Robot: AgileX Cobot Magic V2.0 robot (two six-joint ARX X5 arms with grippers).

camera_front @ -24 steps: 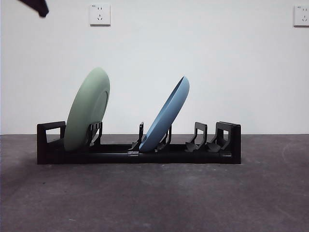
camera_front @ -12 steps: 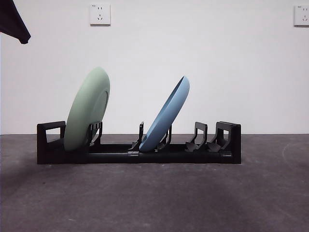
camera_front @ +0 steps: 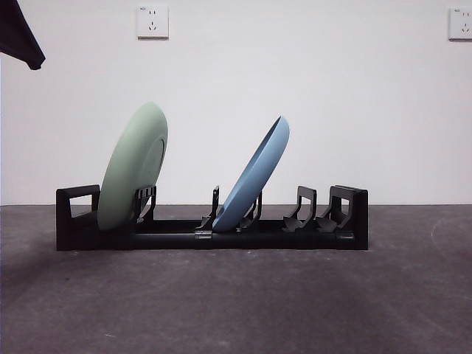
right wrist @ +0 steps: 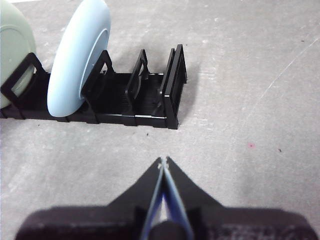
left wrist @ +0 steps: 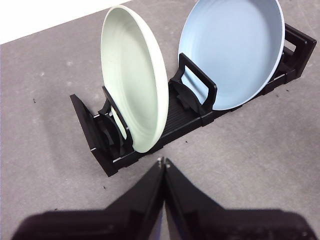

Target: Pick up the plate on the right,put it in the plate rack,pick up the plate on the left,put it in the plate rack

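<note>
The black plate rack point(camera_front: 177, 237) lies across the dark table. A pale green plate point(camera_front: 133, 166) leans in its left slots, and a light blue plate point(camera_front: 254, 175) leans in the middle slots. The left wrist view shows the green plate point(left wrist: 137, 75), the blue plate point(left wrist: 235, 47) and the rack point(left wrist: 177, 115) beyond my left gripper point(left wrist: 163, 161), which is shut, empty and apart from them. My right gripper point(right wrist: 163, 160) is shut and empty too, off the rack's point(right wrist: 150, 102) right end, past the blue plate point(right wrist: 80, 60). One arm shows only as a black tip point(camera_front: 18, 37) at the top left corner.
Two empty prong pairs point(camera_front: 306, 210) stand at the rack's right end. A white wall with two sockets point(camera_front: 152, 22) rises behind the table. Bare grey tabletop point(camera_front: 236, 302) lies in front of the rack.
The black arm tip at the top left corner has swung further left and lower over the second. Plates and rack have not moved.
</note>
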